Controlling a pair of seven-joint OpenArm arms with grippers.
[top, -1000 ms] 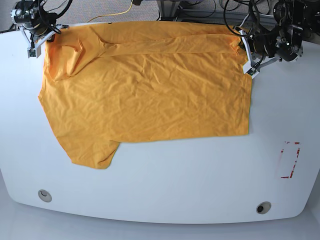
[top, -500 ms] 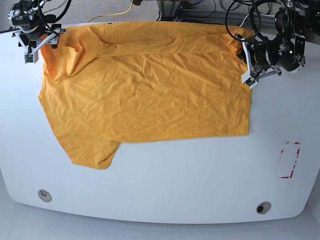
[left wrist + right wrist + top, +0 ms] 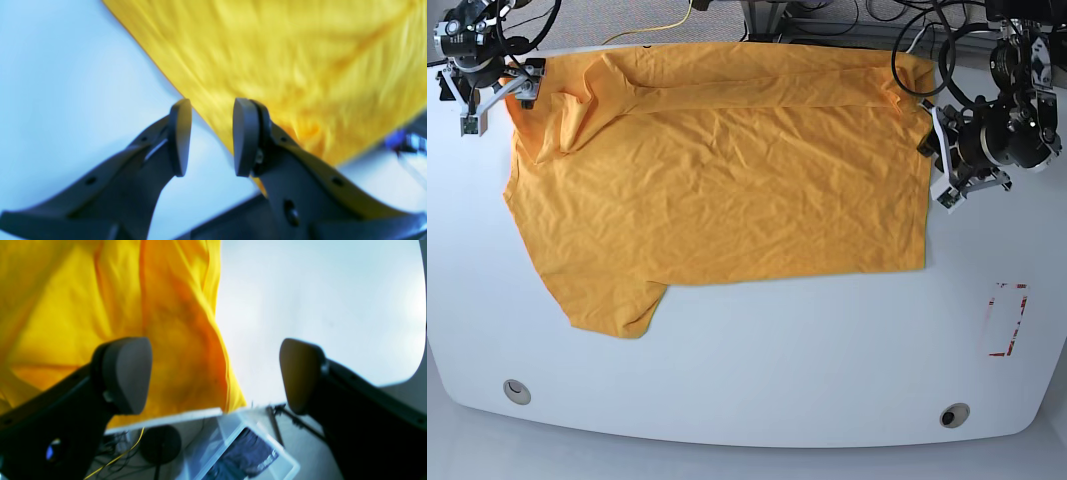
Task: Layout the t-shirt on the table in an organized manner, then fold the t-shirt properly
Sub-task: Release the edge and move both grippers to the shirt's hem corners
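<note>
The orange-yellow t-shirt point(image 3: 717, 190) lies spread and wrinkled on the white table point(image 3: 777, 350), with one sleeve pointing to the near left. My left gripper point(image 3: 943, 160) hovers just off the shirt's right edge. In the left wrist view the left gripper point(image 3: 211, 136) is open with nothing between its pads, over the t-shirt point(image 3: 300, 66) hem. My right gripper point(image 3: 499, 105) sits at the shirt's far-left corner. In the right wrist view the right gripper point(image 3: 217, 373) is wide open and empty above the t-shirt point(image 3: 100, 306) edge.
A red tape outline point(image 3: 1005, 320) marks the table at the right. Two grey grommets point(image 3: 516, 391) point(image 3: 953, 415) sit near the front edge. Cables and a clear bin point(image 3: 247, 453) lie beyond the table's far edge.
Both grippers have opened and let go of the shirt's far corners. The left one has drawn away to the right and nearer; the right one has shifted slightly left.
</note>
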